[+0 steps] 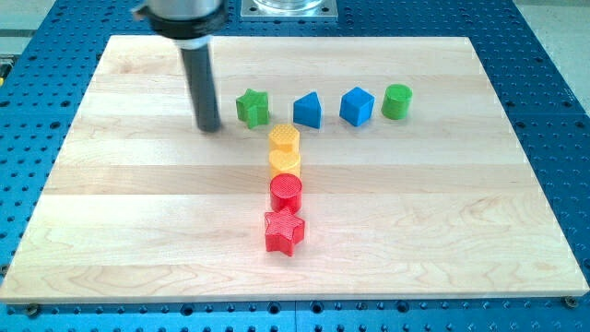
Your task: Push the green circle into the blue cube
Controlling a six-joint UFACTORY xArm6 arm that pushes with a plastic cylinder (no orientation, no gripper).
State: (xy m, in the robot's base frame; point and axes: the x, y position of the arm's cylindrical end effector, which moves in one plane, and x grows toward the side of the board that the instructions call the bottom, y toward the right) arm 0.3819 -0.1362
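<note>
Nearest the camera lies the red star (284, 232), at the near end of a short column running away up the middle of the board (111, 240). Just beyond it, touching or nearly so, sits the red circle (286, 192), then two yellow blocks: one whose shape I cannot tell (285, 161) and a yellow hexagon (284, 138) at the far end.

Along the far row, from the left: my tip (209, 127) rests on the wood, a bare rod with nothing to open or close and touching no block. Just to its right is the green star (253, 107), then the blue triangle (308, 111), then the blue cube (356, 106), and last the green circle (396, 100), just beside the cube's right face with a slim gap or none; I cannot say which.

By my reckoning drawing away leftward is the step in hand: my tip stands at the left end of the row, well apart from the circle. The next move calls for going farther left, away from the row, so as not to disturb the star, triangle or cube.
</note>
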